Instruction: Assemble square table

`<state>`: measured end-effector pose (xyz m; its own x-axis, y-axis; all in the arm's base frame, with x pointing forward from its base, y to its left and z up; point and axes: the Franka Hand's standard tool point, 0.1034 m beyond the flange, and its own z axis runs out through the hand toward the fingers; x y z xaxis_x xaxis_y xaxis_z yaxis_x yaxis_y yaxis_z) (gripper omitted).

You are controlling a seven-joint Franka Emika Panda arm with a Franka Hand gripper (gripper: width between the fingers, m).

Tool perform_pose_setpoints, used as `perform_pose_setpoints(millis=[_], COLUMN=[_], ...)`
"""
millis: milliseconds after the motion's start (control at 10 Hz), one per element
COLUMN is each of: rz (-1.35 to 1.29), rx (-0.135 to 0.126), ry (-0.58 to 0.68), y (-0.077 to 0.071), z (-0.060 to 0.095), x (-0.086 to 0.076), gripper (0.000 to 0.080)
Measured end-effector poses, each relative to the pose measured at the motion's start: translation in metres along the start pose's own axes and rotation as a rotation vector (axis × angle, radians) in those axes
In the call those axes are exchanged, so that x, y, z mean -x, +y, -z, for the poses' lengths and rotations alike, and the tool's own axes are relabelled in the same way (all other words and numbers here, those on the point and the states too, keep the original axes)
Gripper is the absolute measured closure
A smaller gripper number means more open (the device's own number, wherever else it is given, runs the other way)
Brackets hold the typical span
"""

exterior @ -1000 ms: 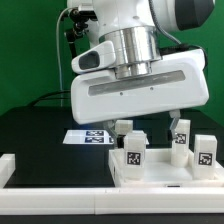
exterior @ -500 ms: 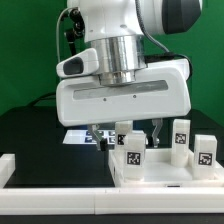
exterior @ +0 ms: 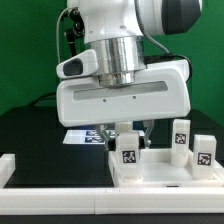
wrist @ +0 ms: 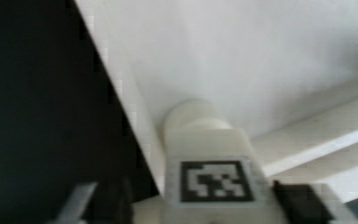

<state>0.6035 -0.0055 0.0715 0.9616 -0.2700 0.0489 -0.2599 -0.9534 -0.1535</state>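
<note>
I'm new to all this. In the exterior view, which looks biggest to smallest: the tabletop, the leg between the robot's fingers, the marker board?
1. Tabletop.
2. Leg and marker board: unsure, since the gripper hides part of each.

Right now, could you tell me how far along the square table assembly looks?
Looks unfinished: at least one leg stands upright on the tabletop; whether it is fastened cannot be told. In hand: the claw is down around another leg, whose tag shows between the fingers in the wrist view; whether it grips is unclear. Left: one more leg stands at the exterior view's right.
</note>
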Motion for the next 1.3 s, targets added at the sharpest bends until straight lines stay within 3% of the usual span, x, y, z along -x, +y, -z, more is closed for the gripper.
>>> perform_pose_setpoints(millis=[100,300,600,800,900,1000,1200,1300], rz=[-0.098,-0.244,-0.704,-1.158,-1.360,-1.411,-1.341,-1.197], rx=[-0.004,-0.005,-0.007,-0.043,-0.096,-0.107,-0.104,-0.085], ry=[0.000,0.000,-0.009,-0.022,-0.032,-0.040,-0.035,-0.022], y=[-0.001,-0.001,-0.012,-0.017,-0.016,-0.016,-0.018,-0.023], z=[0.000,0.000,-0.001,-0.005,-0.005,-0.005,-0.006,-0.007], x=[0.000,0.000,0.003,0.003,-0.002,-0.002,0.000,0.002], gripper=[0.0511,0.0511,0.0511,0.0510,0.0509,0.0509,0.0499,0.0328])
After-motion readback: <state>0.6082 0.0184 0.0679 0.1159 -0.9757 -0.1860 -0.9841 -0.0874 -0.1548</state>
